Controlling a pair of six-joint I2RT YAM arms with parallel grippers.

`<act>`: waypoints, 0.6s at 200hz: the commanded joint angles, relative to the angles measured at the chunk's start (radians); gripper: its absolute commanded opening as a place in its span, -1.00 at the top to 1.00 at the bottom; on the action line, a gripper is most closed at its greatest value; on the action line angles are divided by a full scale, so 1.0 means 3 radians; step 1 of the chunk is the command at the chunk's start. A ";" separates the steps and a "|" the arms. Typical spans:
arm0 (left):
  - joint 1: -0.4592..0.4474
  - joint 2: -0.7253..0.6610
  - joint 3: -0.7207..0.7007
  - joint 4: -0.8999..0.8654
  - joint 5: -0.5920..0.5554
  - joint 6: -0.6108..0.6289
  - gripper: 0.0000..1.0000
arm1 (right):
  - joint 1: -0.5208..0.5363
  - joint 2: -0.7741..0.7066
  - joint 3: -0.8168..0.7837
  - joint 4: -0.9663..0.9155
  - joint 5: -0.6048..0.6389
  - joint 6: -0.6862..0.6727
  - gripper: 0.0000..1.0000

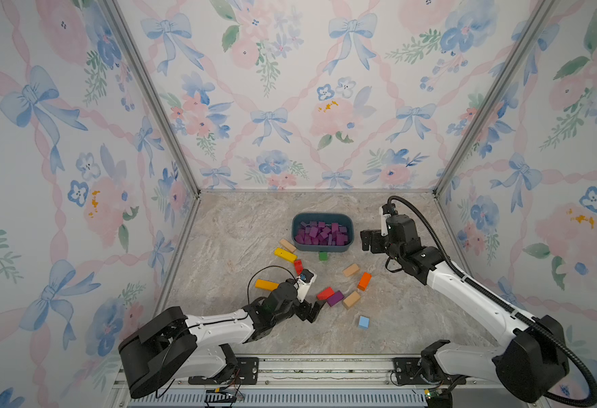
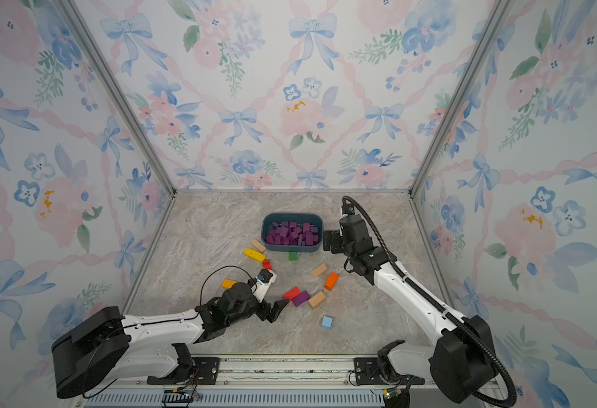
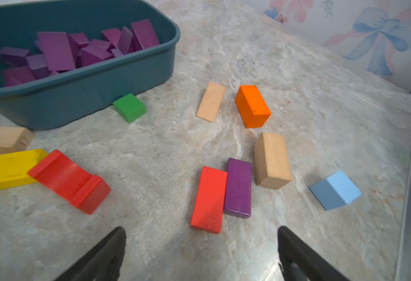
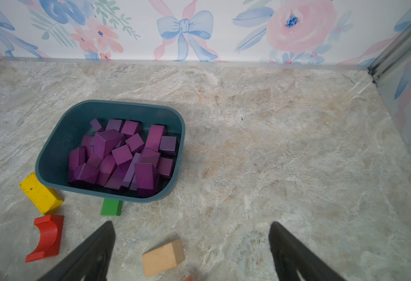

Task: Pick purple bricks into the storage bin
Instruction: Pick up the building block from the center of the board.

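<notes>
One purple brick (image 3: 238, 187) is seen lying flat on the marble tabletop (image 3: 151, 146), outside the bin, with a red block (image 3: 209, 199) touching one long side and a tan block (image 3: 272, 160) just beside the other. Many purple bricks (image 1: 321, 233) are heaped inside the storage bin (image 1: 325, 249), which is set toward the back of the table with a green block (image 1: 322, 255) against its front wall. The left gripper (image 1: 312, 312) is held low, just short of the lone brick, its jaws spread wide with nothing between them. The right gripper (image 1: 369, 242) is held just beside the bin's right end, its jaws likewise wide apart and empty.
</notes>
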 commanded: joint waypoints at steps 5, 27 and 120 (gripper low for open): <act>-0.0107 0.0175 0.0137 -0.0104 0.0313 0.0170 -0.94 | -0.0036 0.0010 -0.0085 -0.0078 -0.0146 0.0066 -0.94; -0.0169 0.0417 0.0261 -0.0121 0.0533 0.0235 -0.87 | -0.0045 -0.0026 -0.0141 -0.0067 -0.0184 0.0092 -0.95; -0.0226 0.1119 0.0614 -0.0149 0.0866 0.0257 -0.59 | -0.0191 -0.0336 -0.0347 -0.0134 -0.0237 0.0094 -0.96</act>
